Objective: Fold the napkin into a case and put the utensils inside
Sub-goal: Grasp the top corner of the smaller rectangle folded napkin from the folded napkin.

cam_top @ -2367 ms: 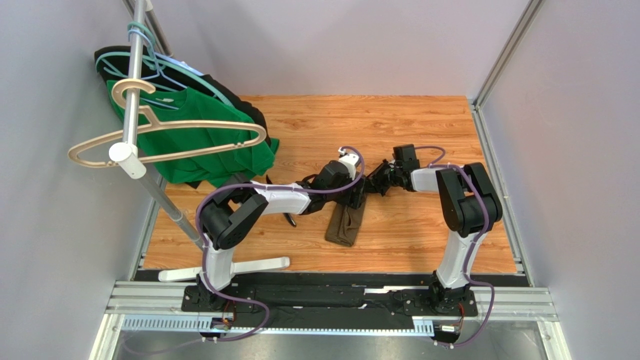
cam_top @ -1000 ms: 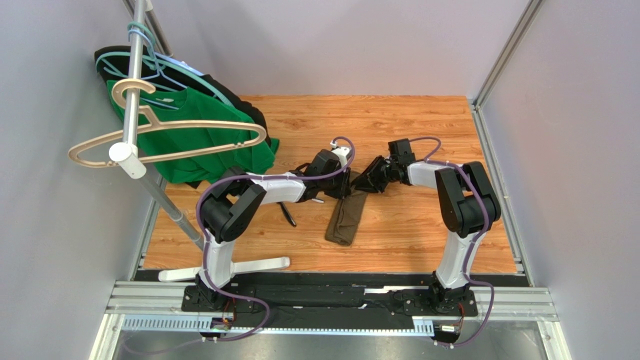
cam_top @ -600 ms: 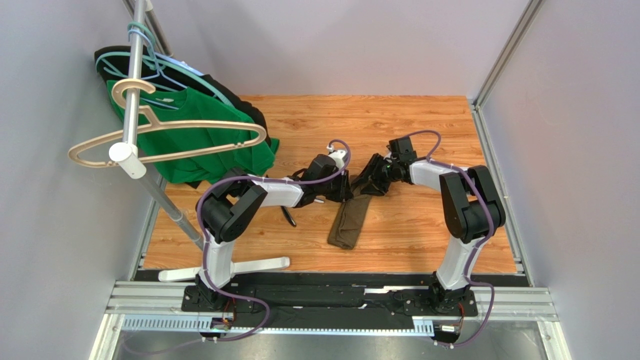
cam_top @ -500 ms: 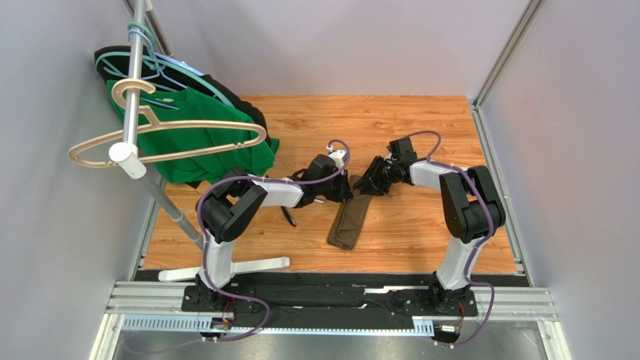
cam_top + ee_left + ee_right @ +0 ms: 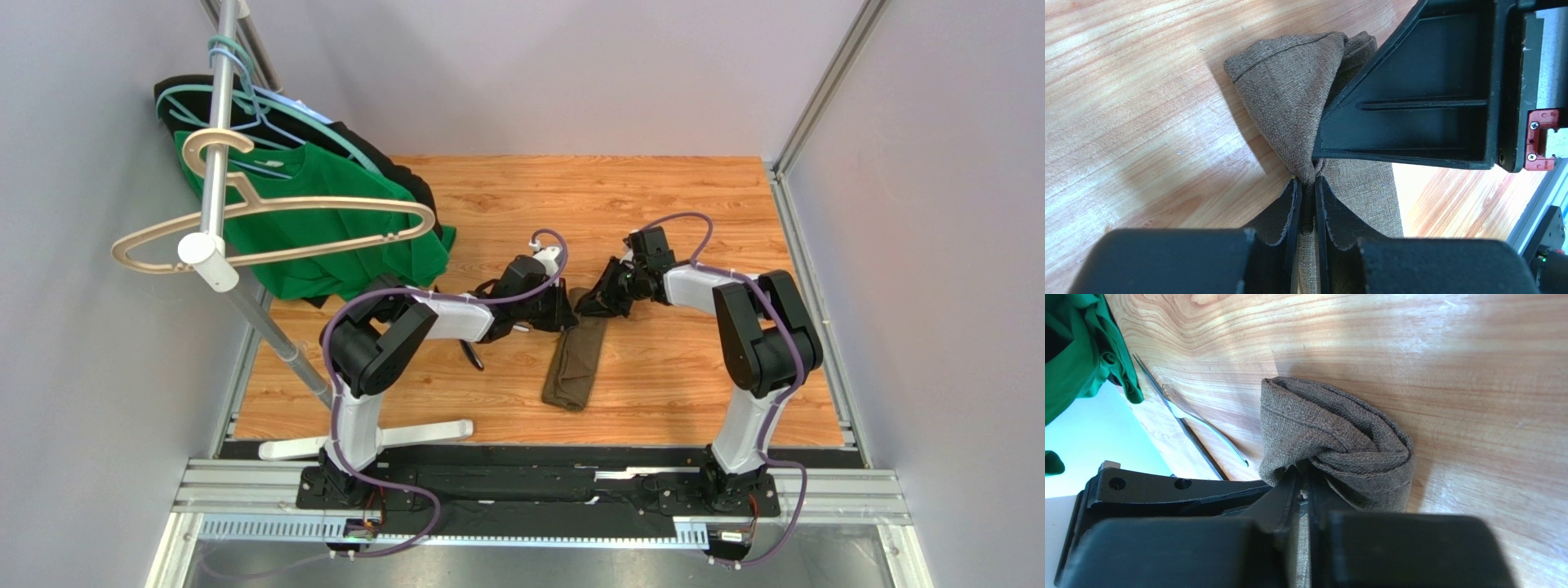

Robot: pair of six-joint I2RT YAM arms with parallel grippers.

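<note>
The olive-brown napkin [image 5: 572,370] lies on the wooden table as a narrow folded strip running from far to near. At its far end the cloth is bunched up [image 5: 1290,86] between the two grippers. My left gripper [image 5: 562,316] comes in from the left and is shut on a pinch of that fabric [image 5: 1306,190]. From the right, my right gripper [image 5: 604,303] is shut on the same rolled end [image 5: 1303,481], its finger almost touching the left one. The utensils [image 5: 1195,425] lie on the wood left of the cloth, slim and silvery; a dark piece [image 5: 471,357] shows under the left forearm.
A green shirt [image 5: 325,233] and a black garment hang from hangers on a metal rack pole [image 5: 221,147] at the far left, and the rack's white foot [image 5: 405,435] rests near the left arm's base. Grey walls enclose the table on three sides.
Both grippers have closed on the napkin's far end. The right gripper moved a little, and the folded strip shifted slightly to the right.
</note>
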